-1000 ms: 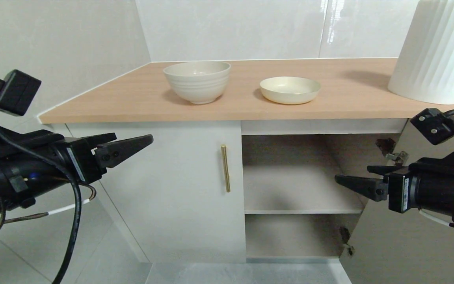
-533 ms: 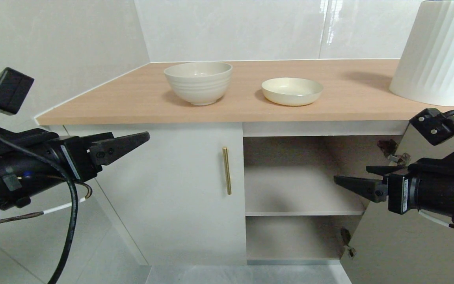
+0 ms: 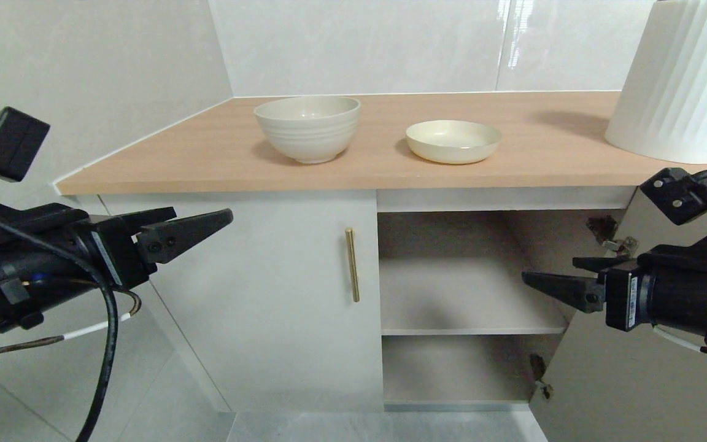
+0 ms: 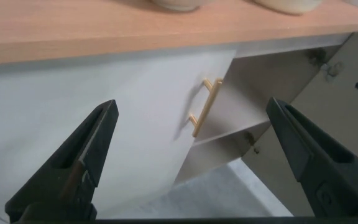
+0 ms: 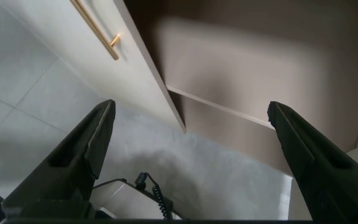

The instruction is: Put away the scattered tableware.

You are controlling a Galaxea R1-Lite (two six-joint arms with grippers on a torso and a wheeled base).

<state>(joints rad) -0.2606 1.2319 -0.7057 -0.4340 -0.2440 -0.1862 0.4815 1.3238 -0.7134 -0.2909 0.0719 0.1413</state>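
While both arms were held low in front of a kitchen cabinet, the left claw point(image 3: 203, 214) pointed forward and inward at the height of the closed cabinet door point(image 3: 255, 294). Its two black fingers were spread wide with nothing between them. The right claw point(image 3: 548, 270) was level, aimed inward across the mouth of the open compartment. It was likewise spread wide and empty, and it touched no part of the cabinet.

Two pieces of tableware sat on the wooden countertop point(image 3: 206, 159), above and beyond both claws. A deep, ribbed cream bowl point(image 3: 307, 127) stood upright, up and to the right of the left claw's tips. A shallow cream dish point(image 3: 453, 140) lay near the bowl but apart from it, higher than the right claw and to its left. Neither piece was touched by either claw.

A brass bar handle point(image 3: 351, 264) ran vertically on the closed door, between the two claws and nearer the right one's level. Just ahead of the right claw, a bare shelf point(image 3: 464, 307) divided the open compartment into upper and lower spaces, and the swung-out door point(image 3: 605, 380) hung below that arm. Above the right arm a tall, white fluted vessel point(image 3: 679, 80) stood on the counter. Pale glossy wall tiles point(image 3: 359, 43) backed the worktop, and grey floor tiles point(image 3: 366, 426) lay beneath.
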